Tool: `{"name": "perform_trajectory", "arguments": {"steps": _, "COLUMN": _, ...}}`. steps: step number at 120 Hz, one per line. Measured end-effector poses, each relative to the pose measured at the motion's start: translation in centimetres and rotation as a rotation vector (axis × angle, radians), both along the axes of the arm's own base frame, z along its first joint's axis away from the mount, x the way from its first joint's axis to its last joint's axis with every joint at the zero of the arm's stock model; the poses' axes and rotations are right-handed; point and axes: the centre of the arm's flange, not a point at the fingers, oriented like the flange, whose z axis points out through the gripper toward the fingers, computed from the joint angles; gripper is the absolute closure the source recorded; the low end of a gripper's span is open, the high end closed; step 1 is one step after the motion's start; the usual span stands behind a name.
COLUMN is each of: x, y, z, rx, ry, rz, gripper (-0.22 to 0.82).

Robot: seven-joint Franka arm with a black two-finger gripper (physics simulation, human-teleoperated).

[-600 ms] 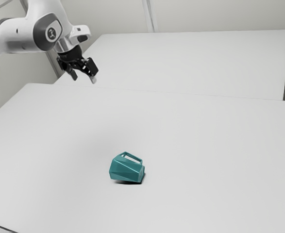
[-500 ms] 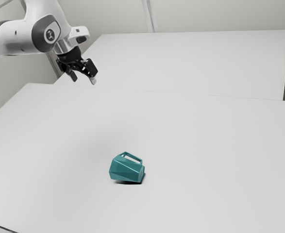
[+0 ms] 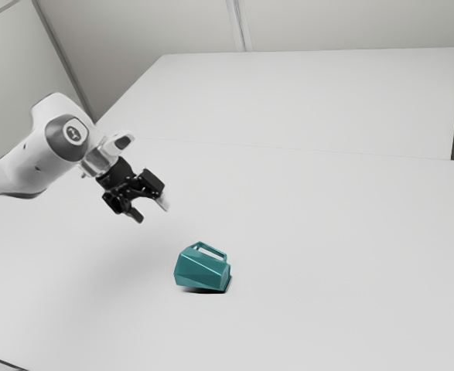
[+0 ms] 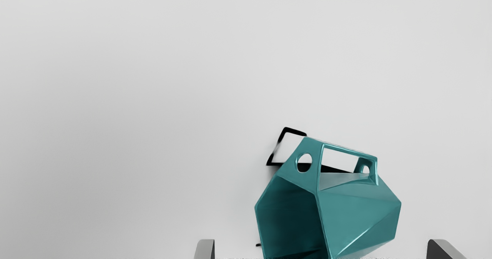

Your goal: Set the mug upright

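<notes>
Gripper [image 3: 151, 211] had descended from exterior view's upper left toward centre — fingers [image 4: 205, 250] spread wide, presumably to straddle teal mug [image 3: 200, 270]. Mug lay unmoved on its side on white table [image 3: 335, 239], lower middle of frame — handle [image 4: 316, 159] uppermost, likely leaving flanks free for gripping.

A white table [image 3: 343, 247] stands before a pale wall [image 3: 350, 23].

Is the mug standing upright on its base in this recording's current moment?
No, the mug lies on its side on the table, its open mouth facing sideways in the wrist view.
</notes>
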Motion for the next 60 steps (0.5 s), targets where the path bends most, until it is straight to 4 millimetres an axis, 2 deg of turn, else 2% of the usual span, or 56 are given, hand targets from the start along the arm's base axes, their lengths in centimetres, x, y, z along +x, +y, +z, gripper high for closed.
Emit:
{"name": "perform_trajectory", "arguments": {"steps": 9, "x": -0.8, "y": -0.4, "z": -2.4, "rx": -0.049, "ry": 0.03, "rz": 0.002, "gripper": 0.0}}
{"name": "perform_trajectory", "arguments": {"steps": 26, "x": -1.6, "y": -1.0, "z": -4.9, "rx": -0.102, "ry": 0.059, "rz": -0.028, "gripper": 0.0}}
{"name": "perform_trajectory", "arguments": {"steps": 60, "x": -2.8, "y": -2.5, "z": -8.3, "rx": -0.175, "ry": 0.077, "rz": -0.109, "gripper": 0.0}}
